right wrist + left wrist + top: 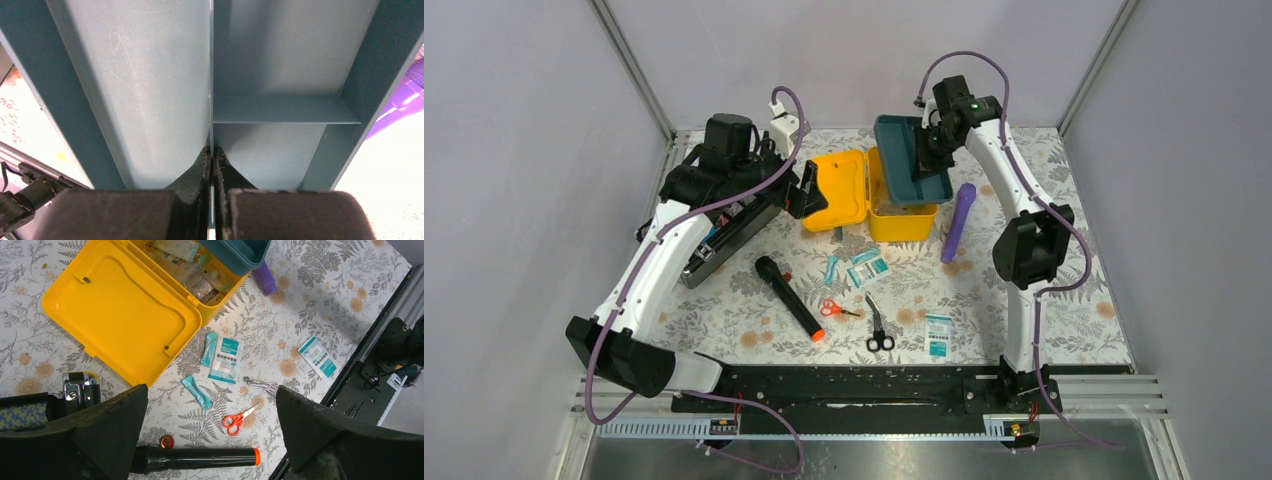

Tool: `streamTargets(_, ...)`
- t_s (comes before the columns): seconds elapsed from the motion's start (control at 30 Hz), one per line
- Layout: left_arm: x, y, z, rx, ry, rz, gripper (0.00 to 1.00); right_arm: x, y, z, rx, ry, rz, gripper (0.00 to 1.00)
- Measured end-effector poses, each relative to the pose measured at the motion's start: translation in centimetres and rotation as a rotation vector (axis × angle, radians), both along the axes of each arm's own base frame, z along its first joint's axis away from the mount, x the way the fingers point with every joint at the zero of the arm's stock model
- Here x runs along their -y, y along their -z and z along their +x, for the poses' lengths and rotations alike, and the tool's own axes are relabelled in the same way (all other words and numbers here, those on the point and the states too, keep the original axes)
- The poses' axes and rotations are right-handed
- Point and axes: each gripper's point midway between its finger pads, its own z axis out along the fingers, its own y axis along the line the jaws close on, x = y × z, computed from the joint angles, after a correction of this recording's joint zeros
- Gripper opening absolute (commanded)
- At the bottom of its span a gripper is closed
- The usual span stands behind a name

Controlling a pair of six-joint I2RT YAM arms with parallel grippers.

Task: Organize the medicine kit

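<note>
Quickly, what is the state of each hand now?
Left hand: open, holding nothing.
Right hand: closed on the divider of the teal insert tray.

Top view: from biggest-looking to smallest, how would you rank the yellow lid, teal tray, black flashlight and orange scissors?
1-2. yellow lid and teal tray: they look alike, and the tray is raised nearer the camera, so I won't rank these two.
3. black flashlight
4. orange scissors

The medicine kit [902, 222] sits at the back of the surface [1064, 300], its lid [839, 190] lying open to its left and the tray [911, 160] above it. A torch [789, 297] and packets [867, 267] lie in front, with a tube [958, 222] to the right.
</note>
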Motion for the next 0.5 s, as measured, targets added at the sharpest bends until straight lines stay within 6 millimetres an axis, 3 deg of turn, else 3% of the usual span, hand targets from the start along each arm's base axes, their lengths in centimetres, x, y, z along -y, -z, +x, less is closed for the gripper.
streamTargets(0.23, -0.4, 0.1, 0.3, -0.003, -0.014, 0.001, 0.99, -2.4, -0.2, 0.0, -0.004, -0.001, 0.012, 0.0)
streamTargets(0.5, -0.5, 0.1, 0.3, -0.004, -0.017, 0.001, 0.99, -2.8, 1.5, -0.4, -0.052, 0.055, -0.019, 0.0)
